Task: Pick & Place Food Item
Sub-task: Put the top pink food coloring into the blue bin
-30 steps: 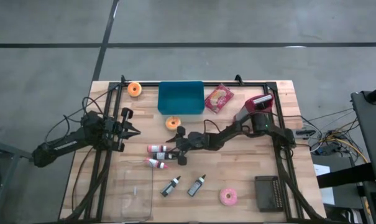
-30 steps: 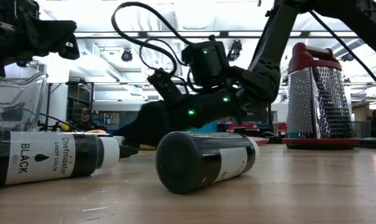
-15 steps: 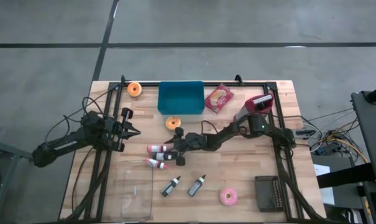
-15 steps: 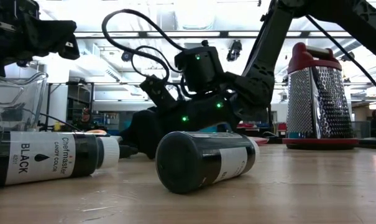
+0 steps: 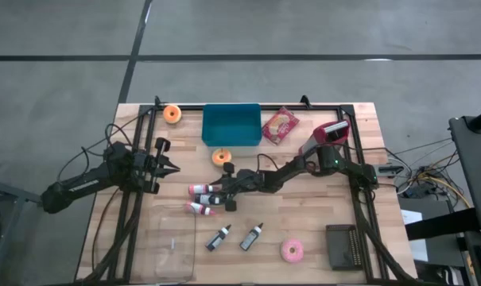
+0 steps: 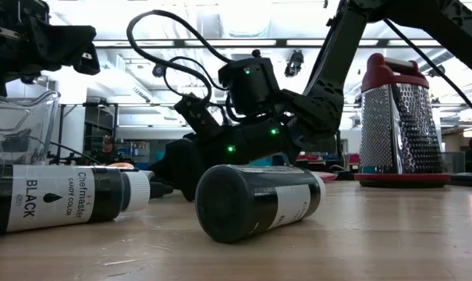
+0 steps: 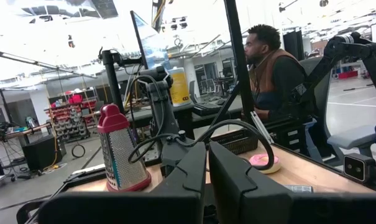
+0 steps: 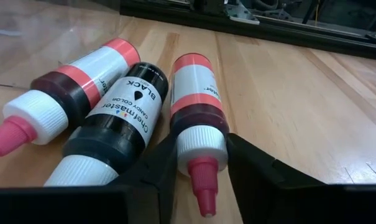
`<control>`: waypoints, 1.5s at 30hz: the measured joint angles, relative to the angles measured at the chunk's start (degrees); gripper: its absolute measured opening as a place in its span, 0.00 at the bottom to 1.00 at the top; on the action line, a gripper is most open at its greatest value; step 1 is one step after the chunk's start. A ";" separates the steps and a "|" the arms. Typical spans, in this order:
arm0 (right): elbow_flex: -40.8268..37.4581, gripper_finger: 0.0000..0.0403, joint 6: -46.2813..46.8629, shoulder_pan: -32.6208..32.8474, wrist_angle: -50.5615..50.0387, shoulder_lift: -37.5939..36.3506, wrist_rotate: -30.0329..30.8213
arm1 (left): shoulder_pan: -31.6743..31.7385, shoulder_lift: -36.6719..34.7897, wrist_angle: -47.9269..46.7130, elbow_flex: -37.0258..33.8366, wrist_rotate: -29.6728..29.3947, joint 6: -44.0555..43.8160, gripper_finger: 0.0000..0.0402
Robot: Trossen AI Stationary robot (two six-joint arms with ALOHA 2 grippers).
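Nearest the low camera, a black bottle (image 6: 255,200) lies on its side on the table (image 6: 392,234), with a second one labelled BLACK (image 6: 64,199) beside it and a clear tub (image 6: 17,129) at the edge of that view. From above, these two lie near the table's front with a pink donut (image 5: 292,251) and a dark block (image 5: 344,246).

Mid-table, the right gripper (image 8: 200,171) reaches low over a cluster of three bottles. Its fingers (image 8: 160,168) flank the white collar of a red bottle (image 8: 197,112), touching it or just short of it; the grip is not clearly tight. A black-labelled bottle (image 8: 116,121) lies against it, and another red one (image 8: 69,87) lies beyond.

The left gripper (image 5: 167,166) hovers at the table's left side, its fingers (image 7: 188,171) pressed together, holding nothing.

Farther back are an orange donut (image 5: 221,156), a blue bin (image 5: 231,125), a red packet (image 5: 280,125), a grater (image 5: 328,133) and a second orange donut (image 5: 172,114) at the far edge.

A seated person (image 7: 271,74) shows in the room beyond.
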 joint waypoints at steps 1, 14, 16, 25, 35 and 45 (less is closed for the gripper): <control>0.00 0.27 0.00 0.00 -0.06 0.00 0.00 | 0.02 0.00 0.00 0.00 0.00 0.00 0.06; -0.16 0.27 -0.08 0.19 -8.36 -4.56 1.44 | 0.00 -0.02 0.00 0.00 -0.02 0.00 0.06; -0.05 0.27 -0.29 0.28 -13.88 -8.07 1.84 | 0.01 0.00 -0.02 0.00 0.00 0.00 0.06; 1.81 0.27 -8.50 0.87 -43.06 -27.59 11.17 | 0.00 0.00 -0.02 0.00 -0.07 0.00 0.06; 25.57 0.27 -3.77 -4.75 -98.41 -38.64 23.89 | 0.01 0.00 -0.02 0.00 0.00 0.00 0.06; 47.47 0.27 0.08 -20.16 -120.39 -29.56 14.73 | 0.00 0.02 -0.07 0.00 0.00 0.00 0.06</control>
